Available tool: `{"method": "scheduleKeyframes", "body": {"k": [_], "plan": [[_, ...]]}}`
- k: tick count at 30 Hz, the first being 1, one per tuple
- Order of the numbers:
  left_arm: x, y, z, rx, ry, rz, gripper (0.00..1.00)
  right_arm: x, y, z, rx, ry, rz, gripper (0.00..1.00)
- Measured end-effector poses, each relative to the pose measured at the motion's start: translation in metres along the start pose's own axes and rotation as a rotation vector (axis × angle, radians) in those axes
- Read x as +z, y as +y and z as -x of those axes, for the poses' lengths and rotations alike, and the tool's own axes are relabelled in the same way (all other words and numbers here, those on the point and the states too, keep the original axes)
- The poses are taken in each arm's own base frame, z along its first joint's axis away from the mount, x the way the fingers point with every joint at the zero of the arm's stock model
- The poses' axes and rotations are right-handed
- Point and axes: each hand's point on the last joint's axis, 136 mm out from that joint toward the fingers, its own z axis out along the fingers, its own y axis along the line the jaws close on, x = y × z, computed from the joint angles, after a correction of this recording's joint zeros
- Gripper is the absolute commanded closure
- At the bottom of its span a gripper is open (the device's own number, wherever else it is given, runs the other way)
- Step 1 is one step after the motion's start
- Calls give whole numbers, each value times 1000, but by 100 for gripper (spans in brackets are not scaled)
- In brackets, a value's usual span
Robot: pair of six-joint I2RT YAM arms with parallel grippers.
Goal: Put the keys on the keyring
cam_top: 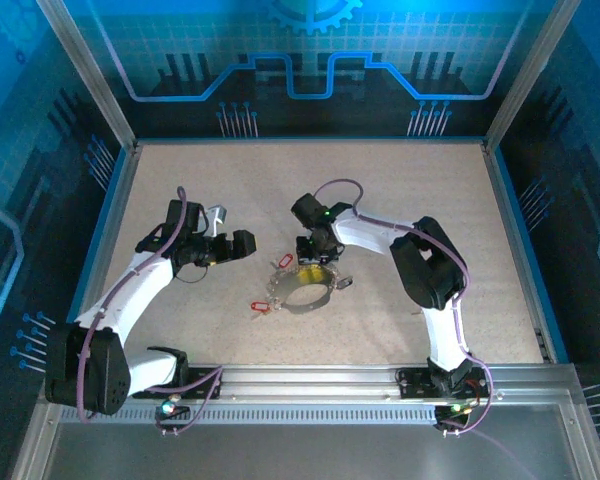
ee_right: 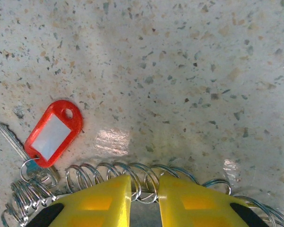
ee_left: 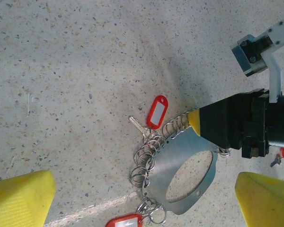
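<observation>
Yellow fingers (ee_right: 104, 201) of the right gripper (ee_right: 143, 187) sit close together with only a thin gap. Wire loops of the keyring (ee_left: 177, 144) lie in that gap, but I cannot tell if the fingers squeeze them. The big speckled table (cam_top: 410, 200) holds it all. The left gripper (ee_left: 146, 178) is wide open and holds nothing. The keyring lies flat near the middle of the table, under the right gripper. Little silver keys (ee_left: 138, 126) with red tags (ee_left: 157, 111) lie right at its edge.
</observation>
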Motion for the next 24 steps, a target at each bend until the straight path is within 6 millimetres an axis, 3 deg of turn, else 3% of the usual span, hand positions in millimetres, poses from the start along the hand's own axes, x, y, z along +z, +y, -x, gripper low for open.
{"method": "scheduleKeyframes", "body": {"k": [13,24], "plan": [[1,-1,-1,3,3,-1,1,-4,6,0,26,-20,120,71],[3,-5,-4,24,11,6,1,-6,23,3,-23,-32,222,79]]}}
